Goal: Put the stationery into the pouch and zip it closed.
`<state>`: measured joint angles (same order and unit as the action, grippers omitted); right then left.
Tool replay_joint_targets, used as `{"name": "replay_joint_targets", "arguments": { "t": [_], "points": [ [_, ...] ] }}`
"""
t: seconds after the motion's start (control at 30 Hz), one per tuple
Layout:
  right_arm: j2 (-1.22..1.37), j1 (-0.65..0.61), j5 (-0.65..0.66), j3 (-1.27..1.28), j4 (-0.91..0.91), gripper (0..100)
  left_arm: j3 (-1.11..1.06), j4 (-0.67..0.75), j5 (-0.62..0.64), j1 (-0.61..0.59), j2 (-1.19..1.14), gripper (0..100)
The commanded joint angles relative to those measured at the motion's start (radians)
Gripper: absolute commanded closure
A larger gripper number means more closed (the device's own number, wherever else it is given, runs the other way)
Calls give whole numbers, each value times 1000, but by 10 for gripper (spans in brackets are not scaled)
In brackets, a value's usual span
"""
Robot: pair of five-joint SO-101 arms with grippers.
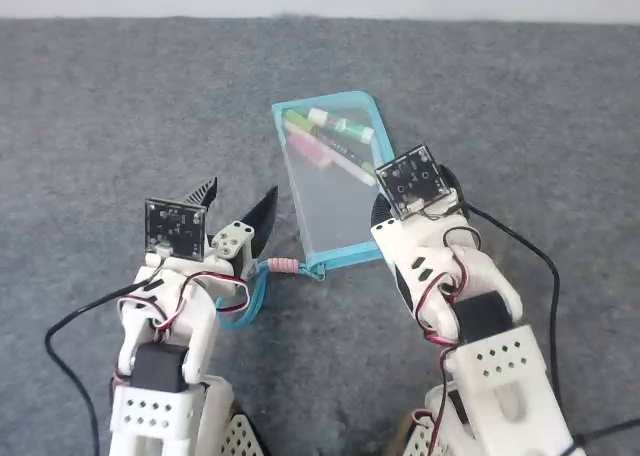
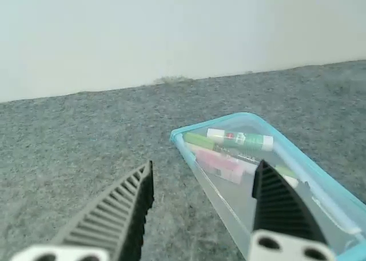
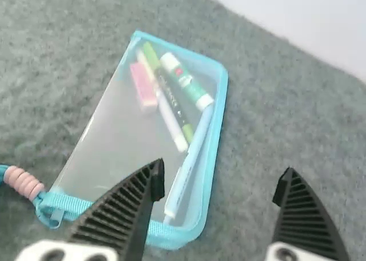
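Note:
A clear pouch (image 1: 335,191) with teal trim lies flat on the grey carpet between the two arms. Inside it are a white-and-green glue stick (image 1: 342,126), pens and a pink eraser (image 1: 310,149). Its zip slider (image 1: 315,270) sits at the near corner, with a pink-beaded pull (image 1: 283,267) and a teal strap trailing toward the left arm. My left gripper (image 1: 241,189) stands open just left of the pouch (image 2: 251,175), nothing between its fingers (image 2: 123,209). My right gripper (image 3: 220,178) hangs open above the pouch's (image 3: 131,152) near right edge.
Grey carpet (image 1: 120,106) covers the table up to a pale wall (image 2: 171,32) at the back. The teal strap (image 1: 255,301) loops against the left arm's wrist. Black cables (image 1: 530,266) run beside both arms.

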<state>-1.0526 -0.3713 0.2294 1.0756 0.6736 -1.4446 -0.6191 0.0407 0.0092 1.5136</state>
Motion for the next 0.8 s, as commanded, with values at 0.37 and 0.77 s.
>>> {"name": "replay_joint_targets", "arguments": {
  "t": [0.37,0.77],
  "points": [
    [-53,7,-2,-2,67,936,-12,95,6,-6,18,731],
    [-565,38,0,94,429,933,-99,368,8,-5,18,731]
  ]
}}
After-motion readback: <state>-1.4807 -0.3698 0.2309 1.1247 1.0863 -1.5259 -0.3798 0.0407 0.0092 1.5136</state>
